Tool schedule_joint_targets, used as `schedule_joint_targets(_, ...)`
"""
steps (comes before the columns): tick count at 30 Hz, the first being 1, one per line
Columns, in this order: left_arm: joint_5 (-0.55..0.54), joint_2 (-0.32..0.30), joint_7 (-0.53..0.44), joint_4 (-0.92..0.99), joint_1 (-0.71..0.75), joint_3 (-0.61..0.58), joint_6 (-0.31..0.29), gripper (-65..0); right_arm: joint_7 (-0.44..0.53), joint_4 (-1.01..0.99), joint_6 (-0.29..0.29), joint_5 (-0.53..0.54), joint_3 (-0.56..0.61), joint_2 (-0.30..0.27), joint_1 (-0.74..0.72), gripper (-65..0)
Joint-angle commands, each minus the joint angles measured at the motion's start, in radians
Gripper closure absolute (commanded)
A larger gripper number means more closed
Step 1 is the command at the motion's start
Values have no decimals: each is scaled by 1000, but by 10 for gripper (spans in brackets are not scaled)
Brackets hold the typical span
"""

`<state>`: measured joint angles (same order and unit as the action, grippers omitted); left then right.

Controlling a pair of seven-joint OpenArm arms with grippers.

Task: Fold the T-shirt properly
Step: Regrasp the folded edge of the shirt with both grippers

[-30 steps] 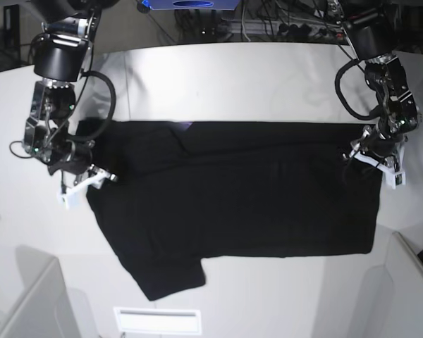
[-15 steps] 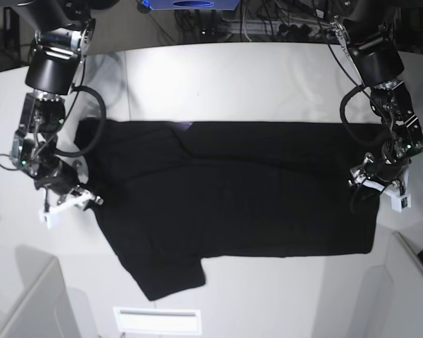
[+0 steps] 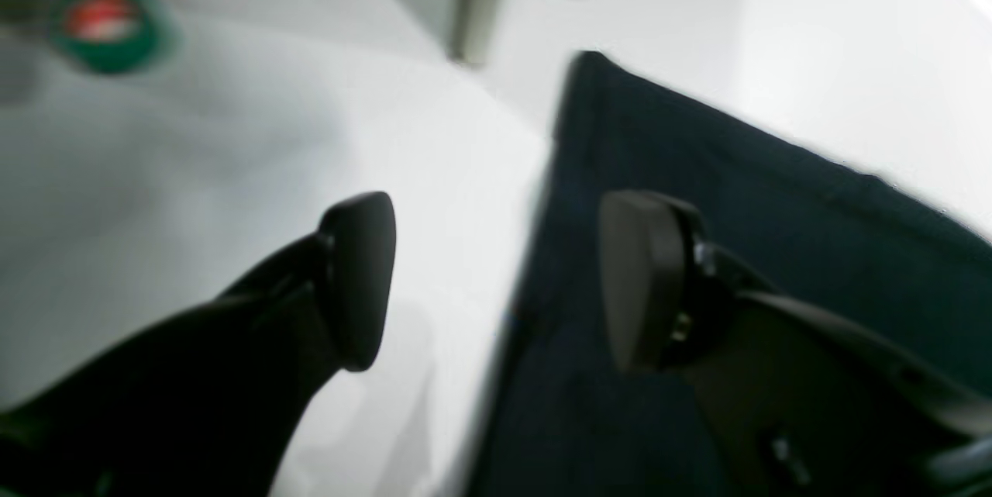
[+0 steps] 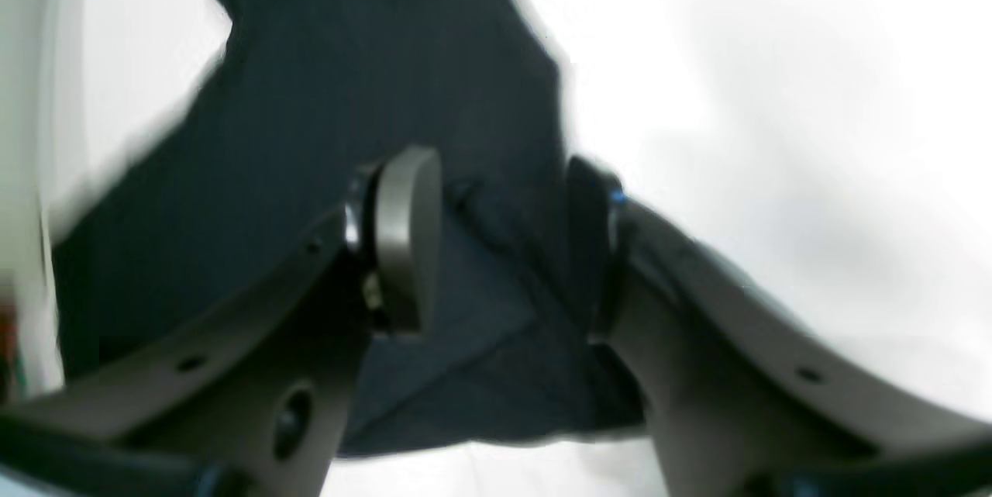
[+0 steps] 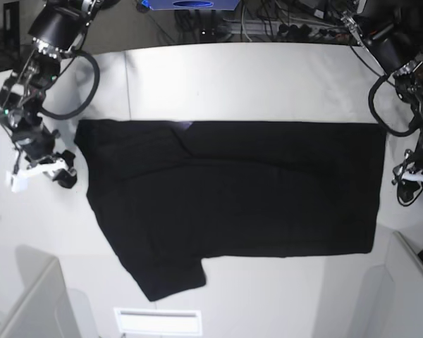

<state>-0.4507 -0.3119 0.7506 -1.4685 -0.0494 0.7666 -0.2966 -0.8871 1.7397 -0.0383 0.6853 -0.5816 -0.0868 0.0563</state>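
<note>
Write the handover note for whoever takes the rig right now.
Left gripper: open, empty, just off the T-shirt edge on the base view's right.
Right gripper: open, empty, beside the T-shirt edge on that view's left.
T-shirt: flat on the white table, plain side up, one sleeve sticking out toward the near edge.
Done: one long fold seems laid.
Left: remaining folds.

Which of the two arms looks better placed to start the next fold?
Probably the right gripper: it hangs beside the edge of the T-shirt. The left gripper is open beside the straight hem, also holding nothing.
</note>
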Motion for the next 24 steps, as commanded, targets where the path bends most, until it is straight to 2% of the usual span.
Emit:
schedule_joint_targets(1,-32,13,-12,-42,30,29,-29,-403,13,56,19,17,-24,12,17,-249)
schedule_joint_targets(3,-92,43,-12,-77,107,92,-82,-403,15,111,51,21,-56,57,64,-272)
schedule_joint_targets(5,-155,69,-10,-94,171,139,-112,-403,29,154,53,20,-82,98,110,-329)
schedule_joint_targets(8,-221,98,-15,-103,263,162,-115,-405,56,179,53,20,-104,157,176,-390)
schedule_joint_targets(11,-244,116,-35,-94,305,162,-115,-405,62,177,53,20,-104,186,228,-408)
schedule_joint_targets(15,-244,142,-39,-94,322,159,-117,-405,62,158,53,20,-104,192,271,-410)
schedule_joint_targets(19,-241,152,-41,-64,319,103,-117,-405,64,56,51,23,-104,189,258,-411)
schedule_joint_targets(24,-241,152,-41,-18,294,73,-117,-405,115,-28,41,26,-100,184,242,-417)
